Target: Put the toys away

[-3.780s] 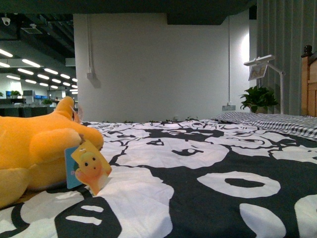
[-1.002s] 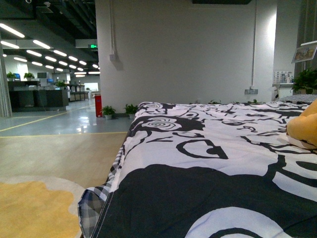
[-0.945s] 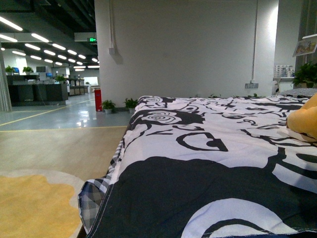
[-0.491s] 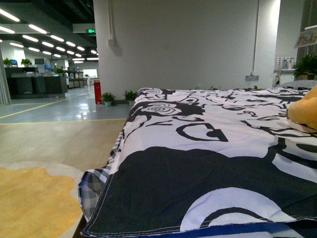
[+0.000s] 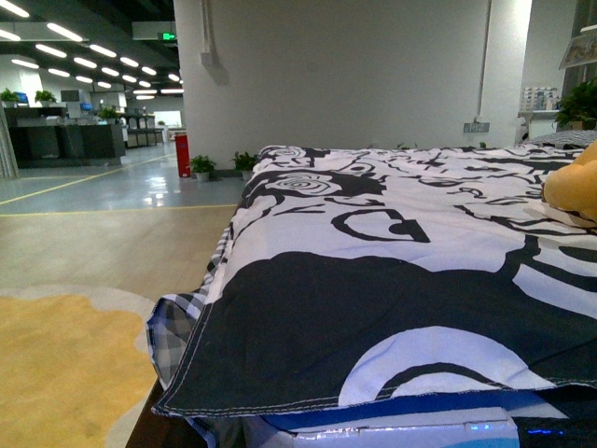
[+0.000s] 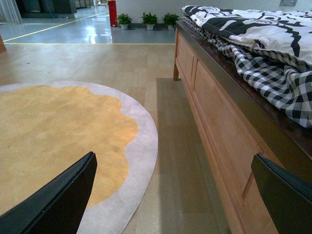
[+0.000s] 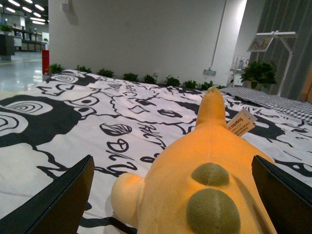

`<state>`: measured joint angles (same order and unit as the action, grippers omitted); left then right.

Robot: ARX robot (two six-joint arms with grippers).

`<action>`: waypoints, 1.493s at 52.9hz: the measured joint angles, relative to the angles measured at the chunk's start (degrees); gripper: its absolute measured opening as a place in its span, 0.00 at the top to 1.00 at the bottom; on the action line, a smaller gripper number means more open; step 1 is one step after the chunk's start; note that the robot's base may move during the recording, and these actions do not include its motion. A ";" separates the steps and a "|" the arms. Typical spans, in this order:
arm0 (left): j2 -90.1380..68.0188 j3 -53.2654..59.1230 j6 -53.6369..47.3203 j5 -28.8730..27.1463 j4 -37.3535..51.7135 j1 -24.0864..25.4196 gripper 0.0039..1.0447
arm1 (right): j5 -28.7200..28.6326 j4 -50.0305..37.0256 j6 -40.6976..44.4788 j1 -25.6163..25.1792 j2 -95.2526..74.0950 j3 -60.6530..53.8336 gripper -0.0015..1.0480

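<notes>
"Where's the toy it's meant to tidy away?"

"On the bed. That soft orange-yellow plush animal [image 7: 204, 195], the one with two green spots on its back and a white paper tag [image 7: 240, 124] near its pointed tuft, is lying on the black-and-white patterned bedspread [image 5: 392, 280]. From the robot's chest you only catch an edge of it, far off to the right."

"Has it got hold of it?"

"No. The right gripper [image 7: 171, 161] is spread wide, one dark finger on either side of the animal's back, with nothing pinched. I can't tell from here whether the fingers touch the fur."

"And the other arm?"

"The left gripper [image 6: 173, 157] is just as wide open and empty. It hangs low over the floorboards, beside the wooden bed frame [image 6: 219, 126] and near the round yellow rug [image 6: 58, 131]."

"So which step is this?"

"I'd call it the reach before the pick-up: lined up over the toy, not yet grasping. Next, I reckon, the right arm needs to ease forward and down until the fingers straddle the thick of the body, then close. It looks soft, so the squeeze should sink in. A shallow hold on that rounded back could slide off, though, and going too low might snag the bedspread as well."

"Where does it go afterwards?"

"I can't say. I see no box or basket anywhere."
</notes>
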<state>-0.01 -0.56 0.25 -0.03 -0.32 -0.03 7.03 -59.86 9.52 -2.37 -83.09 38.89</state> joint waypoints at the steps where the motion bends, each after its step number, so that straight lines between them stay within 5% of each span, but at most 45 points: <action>1: 0.00 0.00 0.00 0.00 0.00 0.00 0.06 | 0.00 -0.15 0.00 -0.04 -0.15 0.00 0.06; 34: 0.00 0.00 0.00 0.00 0.00 0.00 0.06 | 2.38 -7.04 3.61 0.20 -4.17 -4.39 0.07; 45: 0.00 0.00 0.00 0.00 0.00 0.00 0.06 | 1.33 -7.17 3.69 0.52 -3.34 -4.48 0.52; 57: 0.00 0.00 0.00 0.00 0.00 0.00 0.06 | -0.26 -6.60 3.65 0.04 -1.20 -4.92 0.90; 68: 0.00 0.00 0.00 0.00 0.00 0.00 0.06 | -4.85 -1.27 0.87 -3.10 3.10 -4.57 0.94; 79: 0.00 0.00 0.00 0.00 0.00 0.00 0.06 | -17.22 7.72 -10.49 -11.61 11.30 -1.16 0.94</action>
<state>-0.01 -0.56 0.25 -0.03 -0.32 -0.03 -10.20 -52.14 -0.97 -13.98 -71.79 37.74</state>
